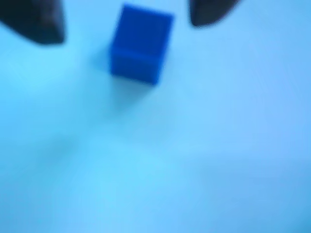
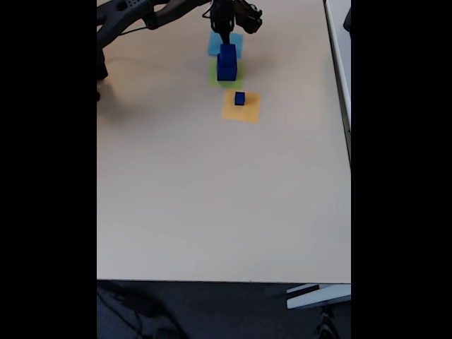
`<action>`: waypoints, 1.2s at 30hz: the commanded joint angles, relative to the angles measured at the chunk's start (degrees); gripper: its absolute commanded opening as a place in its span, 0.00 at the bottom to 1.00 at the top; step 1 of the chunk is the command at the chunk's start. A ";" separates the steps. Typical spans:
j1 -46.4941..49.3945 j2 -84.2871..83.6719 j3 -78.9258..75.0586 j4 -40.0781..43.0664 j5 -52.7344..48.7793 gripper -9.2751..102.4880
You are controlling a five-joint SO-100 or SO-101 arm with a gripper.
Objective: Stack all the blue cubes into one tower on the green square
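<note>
In the fixed view two blue cubes form a tower on the green square [image 2: 214, 80]: a large cube [image 2: 226, 71] below and a medium cube [image 2: 227, 54] on top. The small cube [image 2: 240, 98] sits apart on an orange square [image 2: 241, 109]. My gripper [image 2: 225, 39] is low over the table just behind the tower. The blurred wrist view shows a blue cube [image 1: 141, 46] between my two dark fingertips [image 1: 36, 24]. My gripper [image 1: 126, 26] is open there, both fingers clear of the cube's sides.
A light-blue paper square [image 2: 234, 44] lies just behind the green one, partly under the gripper. The arm [image 2: 134, 14] reaches in from the top left. The beige table [image 2: 212, 198] stretches wide toward the front edge, with its right edge near another desk.
</note>
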 commanded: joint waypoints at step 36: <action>27.95 51.33 48.43 -16.79 -32.70 0.34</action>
